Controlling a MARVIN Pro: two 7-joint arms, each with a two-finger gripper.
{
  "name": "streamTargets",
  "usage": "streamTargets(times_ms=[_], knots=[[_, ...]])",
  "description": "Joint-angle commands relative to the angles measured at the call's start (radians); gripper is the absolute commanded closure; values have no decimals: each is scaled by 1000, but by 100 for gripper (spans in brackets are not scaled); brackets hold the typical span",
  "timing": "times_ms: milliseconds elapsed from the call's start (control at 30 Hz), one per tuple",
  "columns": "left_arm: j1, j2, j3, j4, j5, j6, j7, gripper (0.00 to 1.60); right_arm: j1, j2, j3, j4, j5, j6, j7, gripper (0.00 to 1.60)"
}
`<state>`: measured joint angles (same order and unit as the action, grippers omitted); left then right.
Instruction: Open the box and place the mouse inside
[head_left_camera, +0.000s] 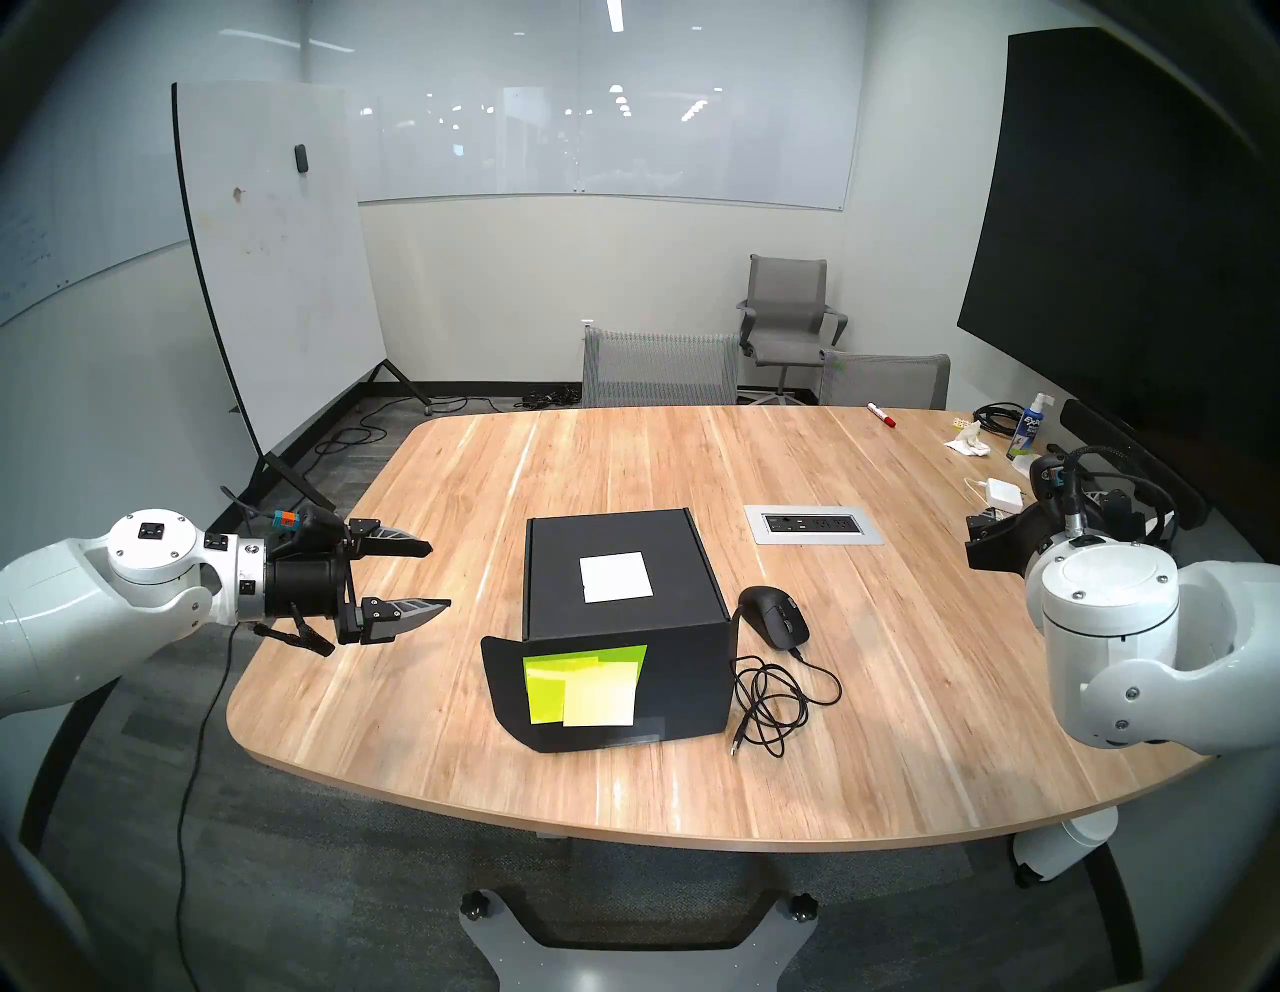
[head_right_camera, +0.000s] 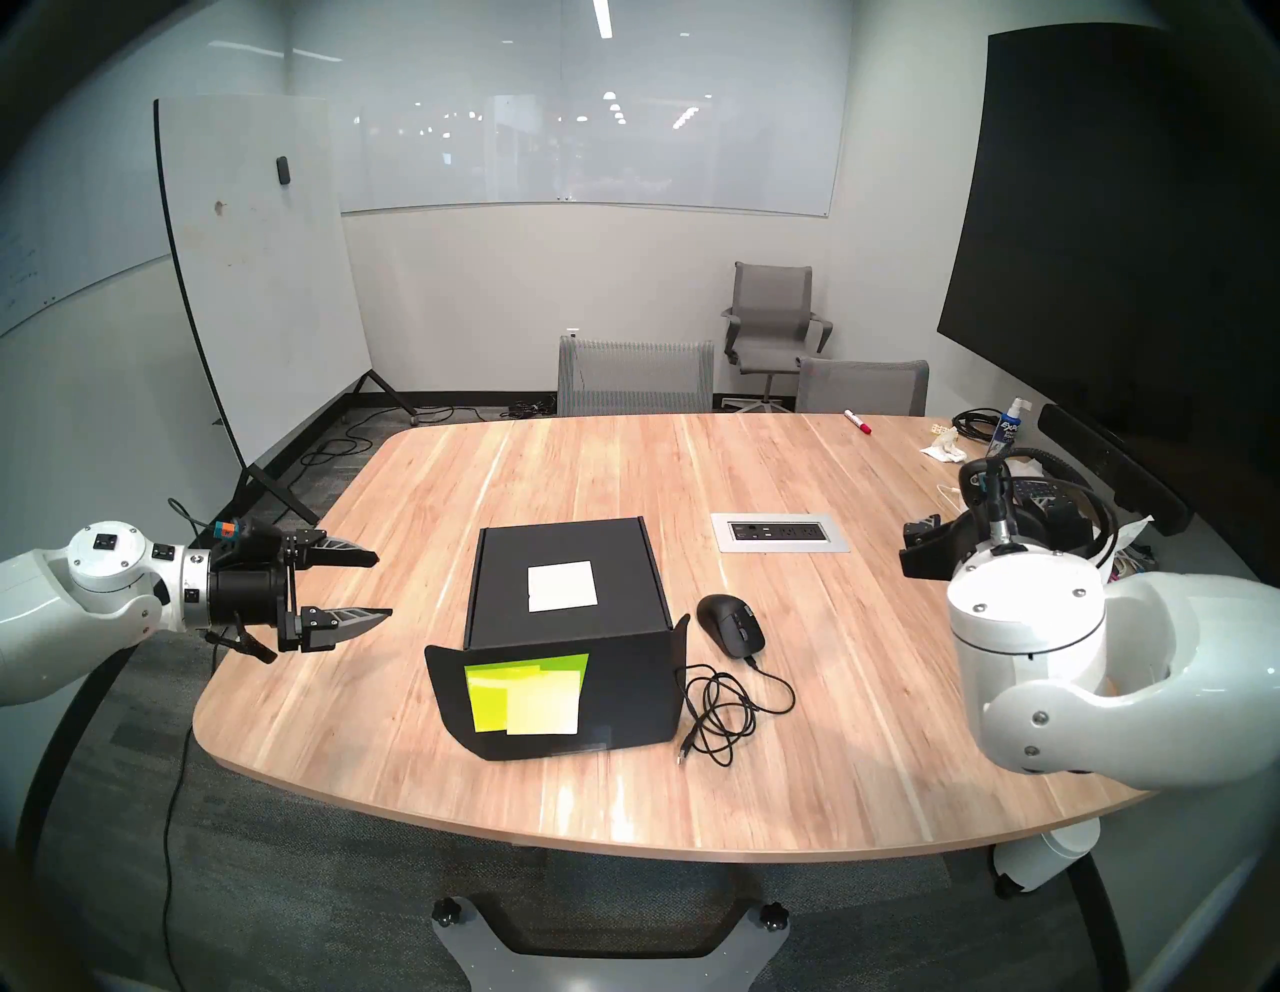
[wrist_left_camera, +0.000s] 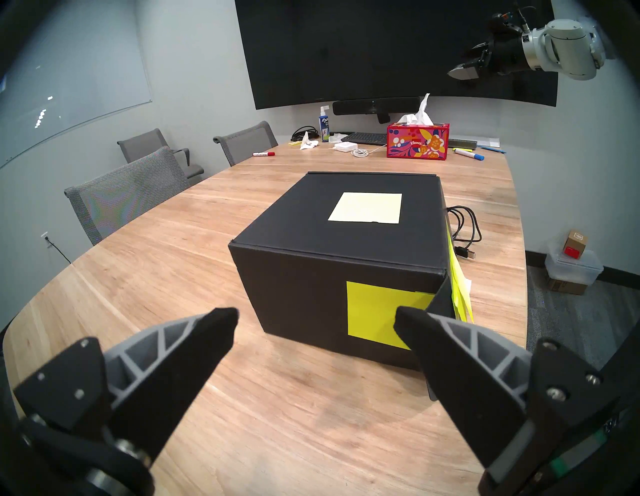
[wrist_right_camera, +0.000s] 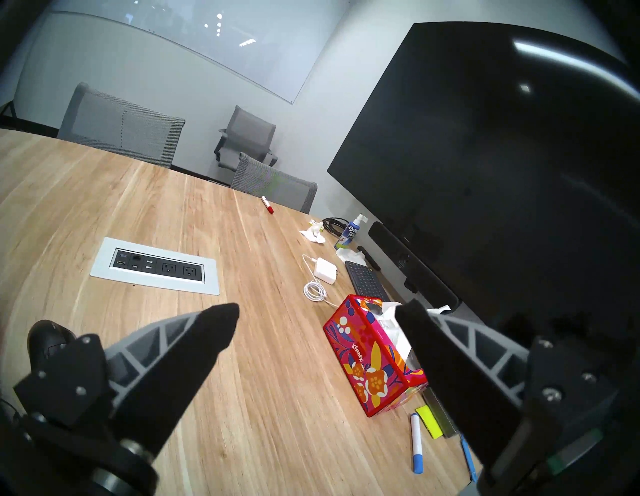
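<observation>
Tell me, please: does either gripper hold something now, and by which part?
Nothing is held. The left gripper and the right gripper are both open and empty.

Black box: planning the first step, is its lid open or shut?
Shut: the lid lies flat on the black box, interior hidden.

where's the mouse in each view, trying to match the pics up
head stereo left: mouse right of centre, beside the box.
head stereo right: mouse just right of the box.
left wrist: hidden behind the box; only its cable shows.
right wrist: left edge, behind the finger.
Shared landmark: red marker.
</observation>
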<state>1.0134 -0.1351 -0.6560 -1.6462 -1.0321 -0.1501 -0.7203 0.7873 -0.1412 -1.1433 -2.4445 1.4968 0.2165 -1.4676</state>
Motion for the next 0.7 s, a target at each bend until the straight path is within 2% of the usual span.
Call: streamTargets(times_ms=[0,667], knots=[[-13,2,-13,-2,-2,-4,1,0,7,22,-11,1,-63,-23,2,0],[-17,2,-11,-3,-2,-4,3,0,7,38,-92,1,-234,-103,2,0]])
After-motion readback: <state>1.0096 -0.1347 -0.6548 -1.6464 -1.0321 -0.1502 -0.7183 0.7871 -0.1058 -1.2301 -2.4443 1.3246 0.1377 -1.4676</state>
